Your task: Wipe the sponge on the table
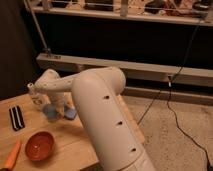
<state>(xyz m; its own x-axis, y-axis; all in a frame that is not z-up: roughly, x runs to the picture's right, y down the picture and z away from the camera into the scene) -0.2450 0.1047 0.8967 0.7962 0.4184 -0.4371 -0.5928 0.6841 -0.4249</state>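
Camera view | gripper [59, 106] low over table [67, 142], its hold cannot be told | sponge [70, 114] beside it, one o'clock from orange bowl [40, 145] | soft, light, squashy: pinch across its short sides.

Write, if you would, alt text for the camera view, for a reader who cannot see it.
A large white robot arm bends down to a wooden table, its claw low at a small light-blue sponge. Also on the table are an orange bowl, an orange carrot-like object and a black striped item.
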